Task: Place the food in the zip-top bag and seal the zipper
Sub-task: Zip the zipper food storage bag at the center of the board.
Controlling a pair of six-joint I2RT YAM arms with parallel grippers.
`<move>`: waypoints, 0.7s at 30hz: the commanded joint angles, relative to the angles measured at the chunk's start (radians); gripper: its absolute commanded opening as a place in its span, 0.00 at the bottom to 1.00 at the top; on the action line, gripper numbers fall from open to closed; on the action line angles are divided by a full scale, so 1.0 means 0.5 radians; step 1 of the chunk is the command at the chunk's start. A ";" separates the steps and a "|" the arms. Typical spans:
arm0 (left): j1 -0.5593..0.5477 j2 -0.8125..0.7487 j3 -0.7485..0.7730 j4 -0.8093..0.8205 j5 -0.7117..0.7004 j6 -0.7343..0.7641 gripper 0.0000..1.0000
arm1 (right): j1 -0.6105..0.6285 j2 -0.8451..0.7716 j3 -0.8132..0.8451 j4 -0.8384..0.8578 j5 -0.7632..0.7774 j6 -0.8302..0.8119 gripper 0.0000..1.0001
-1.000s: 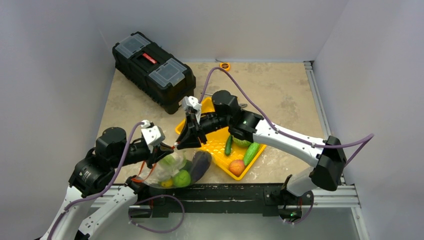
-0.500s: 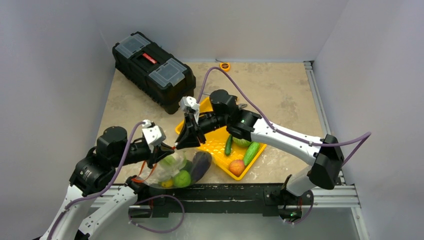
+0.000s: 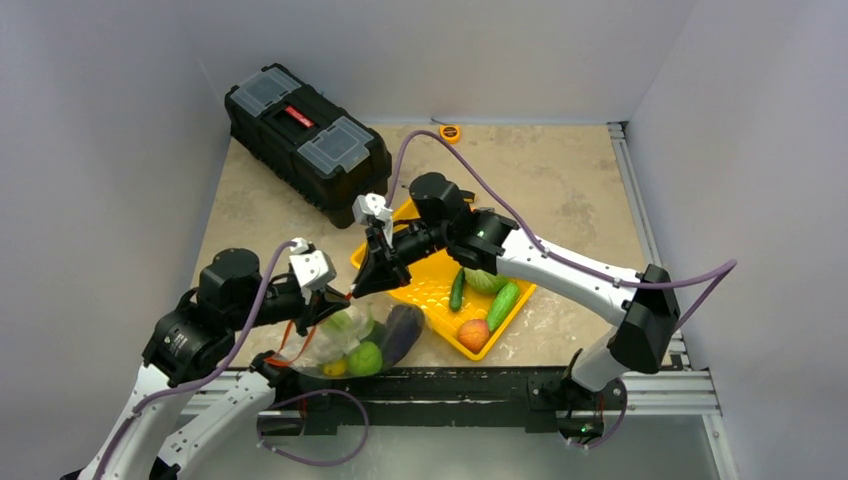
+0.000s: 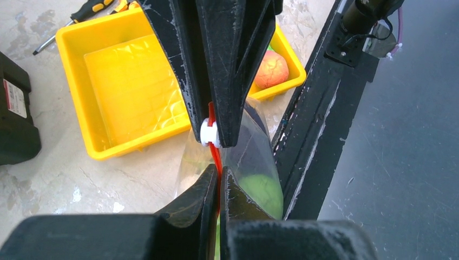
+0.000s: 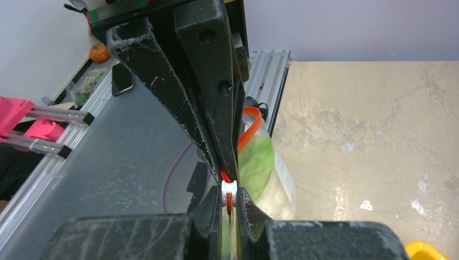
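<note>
A black rail runs along the near edge. Beyond it the beige, marbled tabletop reaches back to plain grey walls that close in the far side and both flanks.

Nearest, at the tabletop's front edge left of centre, lies the clear zip-top bag. Through its plastic show a yellow squash, a green round fruit, a pale whitish-green vegetable and a purple eggplant.

The bag's mouth is lifted on its far side. There the red-orange zipper is held between the two arms. The left gripper has its fingers pressed together, pinching the strip. The right gripper comes in from the far side, tip to tip with it. Its fingers are likewise clamped on the zipper, right at the white slider.

Just beyond and to the right sits the yellow tray. An orange peach lies in its near corner. Behind that are two green cucumbers and a green leafy piece. The tray's left part is bare.

A screwdriver lies past the tray's far edge. Farther back on the left stands a black toolbox with its lid down. A small orange round object lies near the back wall.
</note>
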 commanded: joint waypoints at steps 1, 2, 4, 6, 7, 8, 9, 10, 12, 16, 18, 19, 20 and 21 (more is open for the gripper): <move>0.005 0.060 0.108 0.065 0.114 0.079 0.00 | 0.038 0.064 0.178 -0.270 0.027 -0.219 0.00; 0.006 0.070 0.116 0.061 0.118 0.084 0.00 | 0.051 0.084 0.209 -0.330 0.031 -0.245 0.00; 0.006 0.086 0.130 0.059 0.125 0.091 0.00 | 0.069 0.123 0.262 -0.403 0.039 -0.290 0.00; 0.007 0.087 0.136 0.065 0.130 0.090 0.00 | 0.086 0.154 0.317 -0.467 0.039 -0.329 0.00; 0.006 0.084 0.134 0.073 0.126 0.089 0.00 | 0.094 0.167 0.332 -0.486 0.035 -0.340 0.00; 0.007 0.077 0.133 0.082 0.115 0.081 0.00 | 0.101 0.179 0.340 -0.498 0.027 -0.349 0.00; 0.005 0.067 0.129 0.095 0.107 0.076 0.00 | 0.108 0.189 0.342 -0.498 0.011 -0.351 0.00; 0.006 0.057 0.123 0.109 0.102 0.068 0.00 | 0.112 0.198 0.337 -0.492 -0.008 -0.352 0.00; 0.006 0.042 0.109 0.135 0.088 0.057 0.00 | 0.118 0.216 0.333 -0.483 -0.074 -0.355 0.02; 0.007 0.015 0.093 0.120 0.036 0.057 0.00 | 0.116 0.209 0.304 -0.475 -0.225 -0.372 0.04; 0.005 -0.002 0.082 0.114 0.007 0.057 0.00 | 0.115 0.187 0.275 -0.446 -0.312 -0.366 0.04; 0.005 -0.013 0.078 0.110 -0.008 0.057 0.00 | 0.115 0.174 0.257 -0.437 -0.327 -0.359 0.04; 0.006 -0.018 0.072 0.109 -0.018 0.061 0.00 | 0.115 0.161 0.242 -0.428 -0.332 -0.354 0.05; 0.006 -0.020 0.070 0.109 -0.023 0.063 0.00 | 0.115 0.150 0.227 -0.417 -0.344 -0.343 0.05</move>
